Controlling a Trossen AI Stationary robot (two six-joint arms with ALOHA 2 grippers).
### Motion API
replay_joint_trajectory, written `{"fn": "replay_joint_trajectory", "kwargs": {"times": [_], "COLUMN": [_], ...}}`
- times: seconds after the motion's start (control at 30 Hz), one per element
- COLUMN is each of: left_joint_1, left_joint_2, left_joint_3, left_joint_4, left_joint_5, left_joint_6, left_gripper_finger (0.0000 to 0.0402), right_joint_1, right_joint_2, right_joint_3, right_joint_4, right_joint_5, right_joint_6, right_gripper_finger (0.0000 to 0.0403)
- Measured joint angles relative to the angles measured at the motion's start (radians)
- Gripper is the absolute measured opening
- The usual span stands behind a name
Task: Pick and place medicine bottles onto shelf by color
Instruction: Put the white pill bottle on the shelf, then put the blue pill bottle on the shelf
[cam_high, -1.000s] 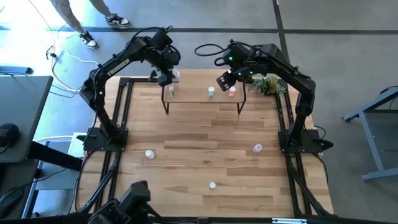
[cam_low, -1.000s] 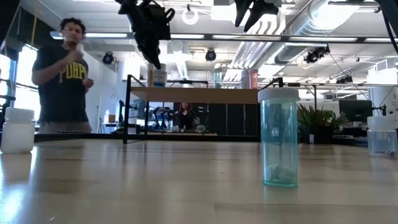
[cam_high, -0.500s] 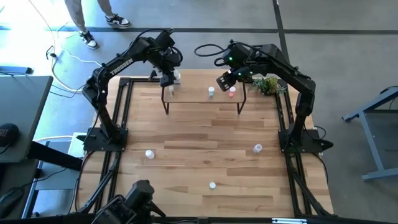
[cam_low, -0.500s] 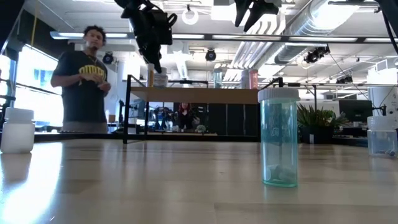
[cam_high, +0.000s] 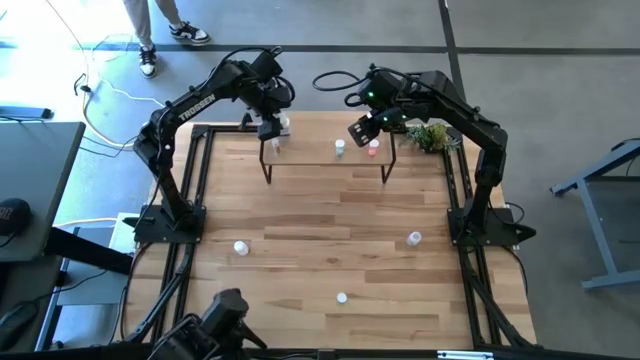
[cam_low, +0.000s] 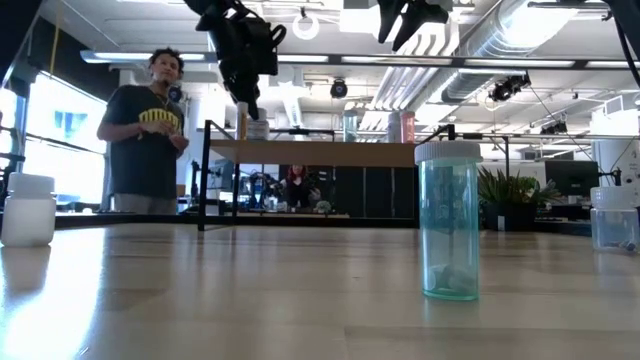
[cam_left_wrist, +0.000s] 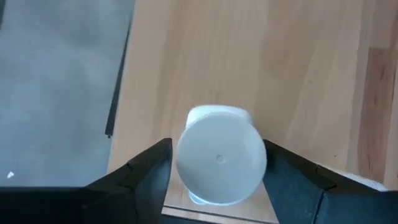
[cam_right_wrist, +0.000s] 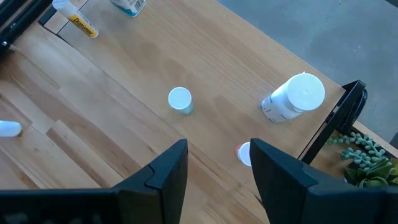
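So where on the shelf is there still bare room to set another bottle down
The shelf is bare along its middle, between the white bottle under the left gripper and the small teal-tinted bottle. The right end is crowded: that bottle, a pinkish-red one and the right gripper hovering over them.

The bench (cam_high: 320, 240) is pale wood in lighter and darker strips. The nearest bottle (cam_low: 448, 222) is clear teal with a white cap; another bottle (cam_left_wrist: 219, 160) is plain white. At two o'clock, a green plant (cam_high: 432, 136).
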Motion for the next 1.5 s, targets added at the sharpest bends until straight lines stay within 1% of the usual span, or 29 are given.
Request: {"fn": "replay_joint_trajectory", "kwargs": {"times": [0.1, 0.27, 0.57, 0.83, 1.07, 1.13, 1.17, 1.23, 1.3, 1.33, 1.5], "left_joint_1": [0.000, 0.000, -0.001, -0.028, -0.103, -0.129, -0.138, -0.155, -0.177, -0.189, -0.263], "left_joint_2": [0.000, -0.011, -0.091, -0.187, -0.273, -0.296, -0.309, -0.340, -0.379, -0.399, -0.510], "left_joint_3": [0.000, 0.000, 0.000, 0.000, 0.001, -0.004, -0.014, -0.053, -0.115, -0.151, -0.314], "left_joint_4": [0.035, 0.041, 0.041, 0.042, 0.044, 0.047, 0.048, 0.059, 0.103, 0.127, 0.265], "left_joint_5": [-0.003, 0.002, 0.006, 0.007, 0.008, 0.022, 0.045, 0.122, 0.213, 0.241, 0.233], "left_joint_6": [-0.020, -0.013, -0.020, -0.145, -0.255, -0.275, -0.275, -0.294, -0.344, -0.360, -0.425], "left_gripper_finger": [0.0233, 0.0236, 0.0235, 0.0232, 0.0229, 0.0229, 0.0229, 0.0229, 0.0229, 0.0229, 0.0229], "right_joint_1": [0.000, 0.000, 0.000, 0.027, 0.068, 0.085, 0.095, 0.117, 0.141, 0.156, 0.227], "right_joint_2": [0.000, 0.000, 0.000, 0.000, 0.000, 0.000, 0.000, 0.000, 0.001, 0.003, 0.030], "right_joint_3": [0.000, 0.000, 0.000, 0.000, 0.000, 0.000, 0.000, 0.000, 0.000, 0.000, 0.000], "right_joint_4": [0.000, 0.000, 0.000, 0.000, 0.000, 0.000, 0.000, 0.000, 0.000, 0.000, 0.000], "right_joint_5": [0.000, 0.000, 0.000, 0.002, 0.010, 0.010, 0.010, 0.016, 0.034, 0.042, 0.055], "right_joint_6": [-0.001, -0.007, -0.009, -0.061, -0.110, -0.122, -0.130, -0.139, -0.130, -0.120, -0.079], "right_gripper_finger": [0.0165, 0.0165, 0.0165, 0.0165, 0.0165, 0.0165, 0.0165, 0.0165, 0.0165, 0.0165, 0.0165]}}
